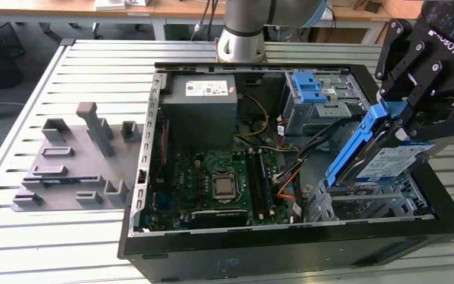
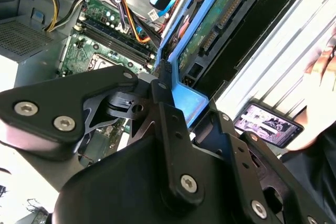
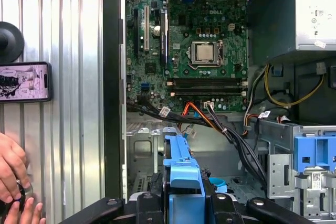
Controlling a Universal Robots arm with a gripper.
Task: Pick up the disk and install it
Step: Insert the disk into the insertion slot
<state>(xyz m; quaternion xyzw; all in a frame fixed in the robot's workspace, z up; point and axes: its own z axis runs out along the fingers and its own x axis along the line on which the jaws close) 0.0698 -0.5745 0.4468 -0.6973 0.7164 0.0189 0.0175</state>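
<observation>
In the exterior view my gripper (image 1: pixel 407 125) is shut on the disk (image 1: pixel 391 164), a silver drive with a white-and-blue label in a blue carrier frame (image 1: pixel 356 148). The disk hangs tilted, its lower end just above the metal drive cage (image 1: pixel 369 207) at the front of the open computer case (image 1: pixel 290 242), on the exterior view's right. In the second wrist view the disk's green underside (image 2: pixel 212 27) and blue frame (image 2: pixel 184 95) run out from between the black fingers (image 2: pixel 161 80). In the first wrist view the blue frame (image 3: pixel 181 169) sticks out over the cage.
Inside the case lie the motherboard (image 1: pixel 219 177), a grey power supply box (image 1: pixel 203 94), loose cables (image 1: pixel 290 171) and a bare blue bracket (image 1: pixel 312 89) in the upper bay. A grey fixture (image 1: pixel 77 160) sits on the slatted table. A phone (image 3: pixel 23 81) and a hand (image 3: pixel 10 166) are beside the case.
</observation>
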